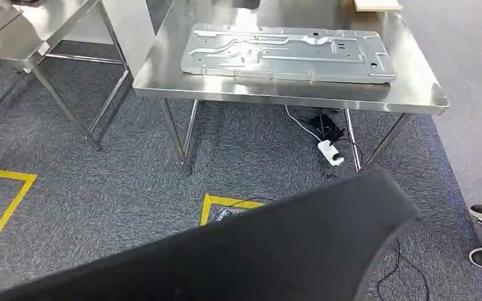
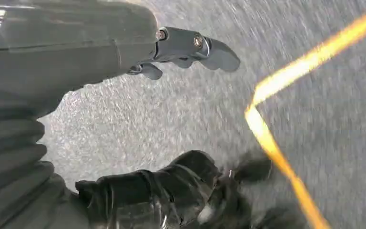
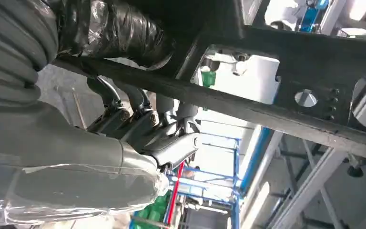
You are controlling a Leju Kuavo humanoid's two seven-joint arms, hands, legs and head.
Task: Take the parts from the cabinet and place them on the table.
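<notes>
Since your right hand [image 3: 143, 129] clamps the black panel [image 1: 276, 251] for carrying, your empty left hand [image 2: 181, 52] hangs fingers-apart, steel table [image 1: 163, 81] at 12 o'clock.

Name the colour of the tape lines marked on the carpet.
Yellow tape lines on grey carpet, clearest in the head view.
</notes>
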